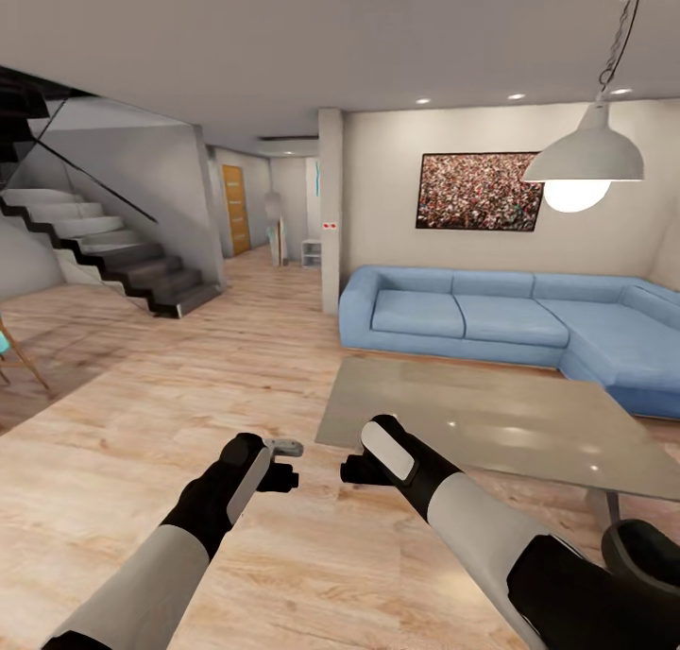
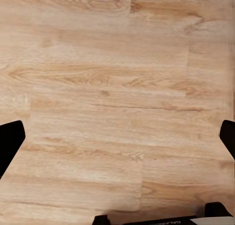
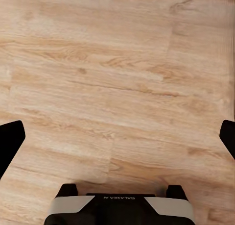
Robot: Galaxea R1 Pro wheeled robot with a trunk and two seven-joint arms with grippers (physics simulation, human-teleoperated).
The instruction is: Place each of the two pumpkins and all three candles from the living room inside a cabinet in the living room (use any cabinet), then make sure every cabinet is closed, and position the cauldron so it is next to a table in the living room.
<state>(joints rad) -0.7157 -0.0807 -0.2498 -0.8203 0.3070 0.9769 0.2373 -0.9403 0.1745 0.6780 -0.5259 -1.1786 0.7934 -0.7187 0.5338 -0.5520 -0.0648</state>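
Note:
No pumpkin, candle or dark-brown cabinet is in view. Both arms reach forward over the light wood floor (image 1: 189,395). My left gripper (image 1: 280,465) and my right gripper (image 1: 353,469) point down at the floor, close together, near the corner of a low grey table (image 1: 491,414). In the left wrist view the gripper (image 2: 117,137) is open, its black fingers (image 2: 10,142) far apart over bare floor. In the right wrist view that gripper (image 3: 117,137) is open too, with nothing between its fingers (image 3: 10,141). A dark bowl is on the floor beside the table's leg.
A blue corner sofa (image 1: 510,319) stands behind the table against the white wall. A pendant lamp (image 1: 586,159) hangs at the upper right. A grey pillar (image 1: 331,211), a staircase (image 1: 104,244) at the left and a hallway lie beyond.

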